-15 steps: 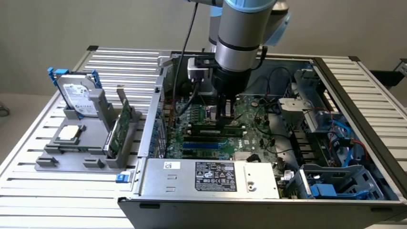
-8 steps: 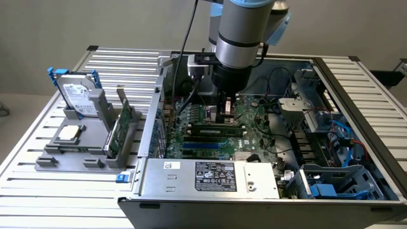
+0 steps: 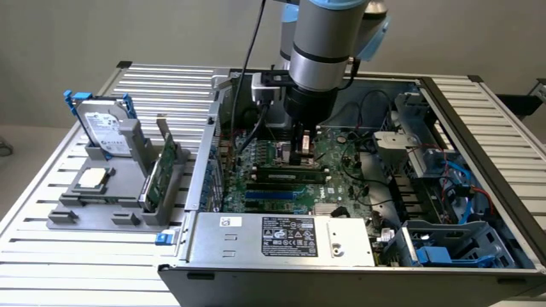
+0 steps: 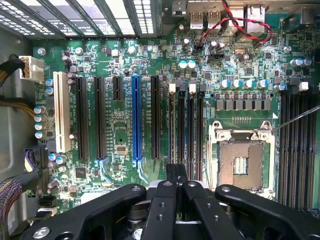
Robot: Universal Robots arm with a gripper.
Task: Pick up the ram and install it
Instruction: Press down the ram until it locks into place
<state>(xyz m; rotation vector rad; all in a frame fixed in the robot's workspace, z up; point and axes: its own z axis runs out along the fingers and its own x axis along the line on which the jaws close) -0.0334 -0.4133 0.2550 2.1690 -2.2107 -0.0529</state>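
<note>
Black fingers of the gripper were drawn tight together. Nothing was pinched between their tips.

- The gripper hung just above the bank of long black memory slots, beside the silver square processor socket, on the green motherboard.
- The long blue expansion slot lay well off to the far side of that bank from the socket.
- In the exterior view, the arm reached straight down into the open grey computer case.
- To the exterior view's left, a grey fixture on the slatted metal table held a wide green expansion card and a silver hard drive with blue handles.

To seat the ram well:
- Keep the stick's edge parallel to one slot, not straddling two.
- Keep it upright.
- Press evenly along its length so neither end rides high.
</note>
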